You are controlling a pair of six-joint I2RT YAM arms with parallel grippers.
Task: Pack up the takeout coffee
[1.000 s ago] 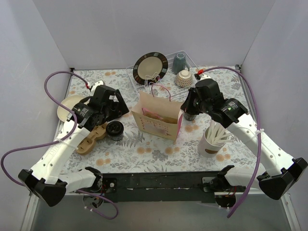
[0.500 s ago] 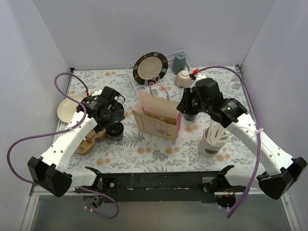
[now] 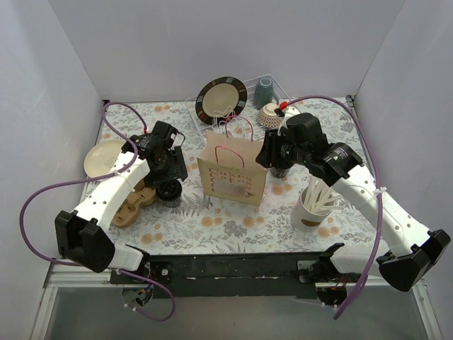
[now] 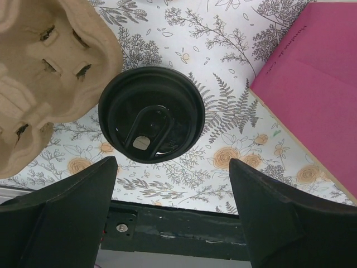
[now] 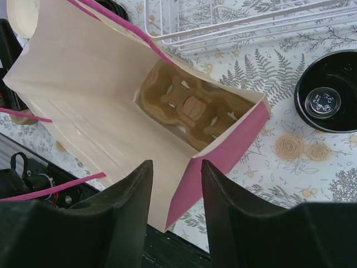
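A black lidded coffee cup [image 3: 168,190] stands left of the paper bag [image 3: 232,173]. In the left wrist view the cup [image 4: 152,114] lies just beyond my open, empty left gripper [image 4: 173,215], which hovers above it. My right gripper [image 3: 272,157] is at the bag's right rim. In the right wrist view its jaws [image 5: 175,195] stand apart astride the bag's pink side wall [image 5: 223,162]. A cardboard cup carrier [image 5: 189,109] lies in the bag. A second black cup [image 5: 329,97], seemingly lidless, stands right of the bag, partly hidden under my right arm in the top view.
Another cardboard carrier [image 3: 133,204] lies left of the lidded cup. A white cup of stirrers [image 3: 311,205] stands front right. A wire rack [image 3: 244,106] at the back holds a dark plate, a grey-blue mug [image 3: 264,92] and a bowl. A cream plate [image 3: 101,157] lies at the left.
My left gripper has come down to sit over the lidded cup. The bag has gone from tilted to upright, and my right gripper has opened at its rim.
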